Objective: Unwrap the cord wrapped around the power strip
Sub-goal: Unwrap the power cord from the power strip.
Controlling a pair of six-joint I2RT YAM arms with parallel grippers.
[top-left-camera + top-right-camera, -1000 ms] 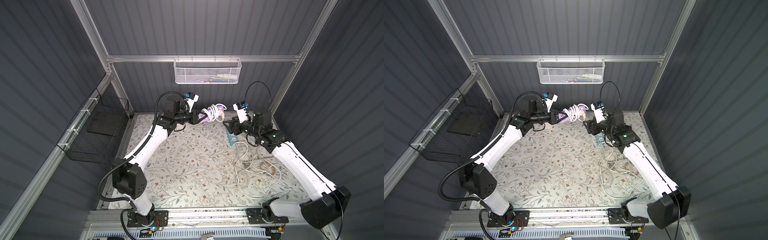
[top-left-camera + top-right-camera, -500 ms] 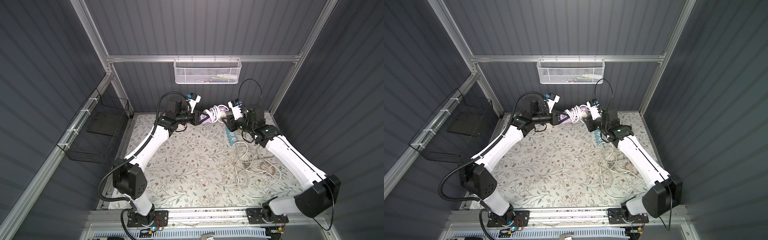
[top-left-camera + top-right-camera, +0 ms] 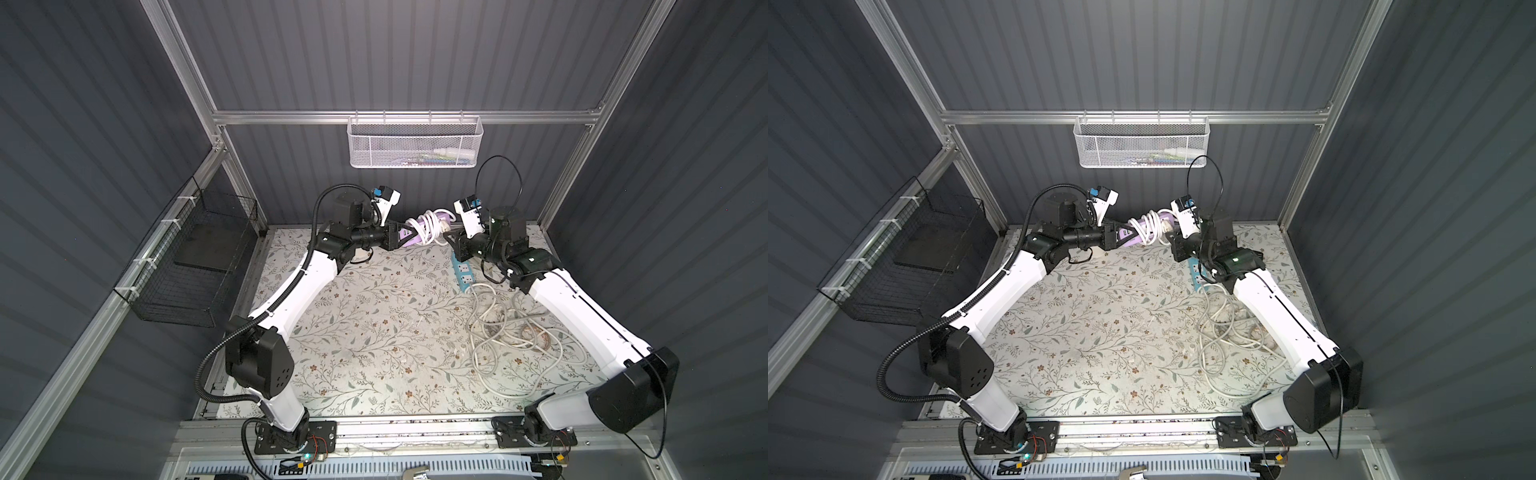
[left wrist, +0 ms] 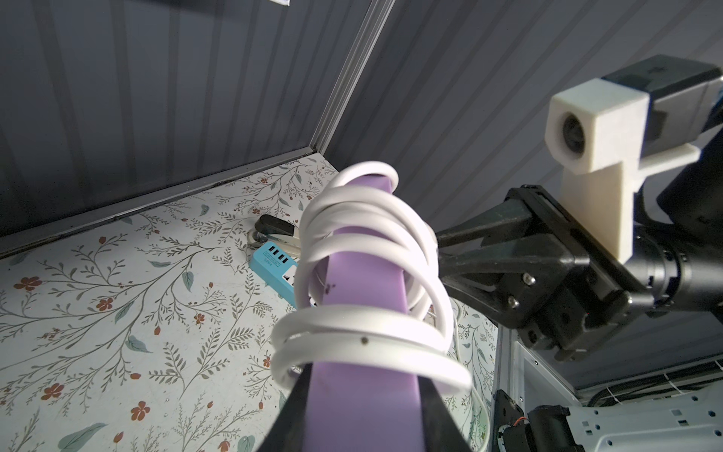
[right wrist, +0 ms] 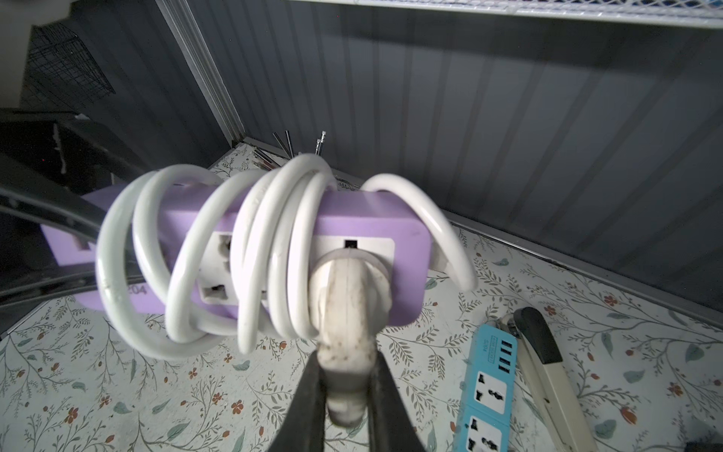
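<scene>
Power strip [image 5: 352, 219], purple, hangs clear of the table [image 3: 374, 332] near the back wall, lying roughly level between the two arms. Left gripper [image 4: 360, 395] clamps one end of it, jaws tight on the purple sides. White cord [image 5: 274, 219] is wound around the body in several loose loops, and one loop arcs off the end away from the left gripper. Plug [image 5: 348, 297] sits pushed into a socket on the strip's face. Right gripper [image 5: 346, 364] is narrowed onto the plug, a jaw pressed to each side. On the table below, right side, lie a blue outlet bar [image 5: 489, 383], a stapler [image 5: 544, 352] just beside it, and a heap of loose cable [image 3: 511, 332] under the right arm.
</scene>
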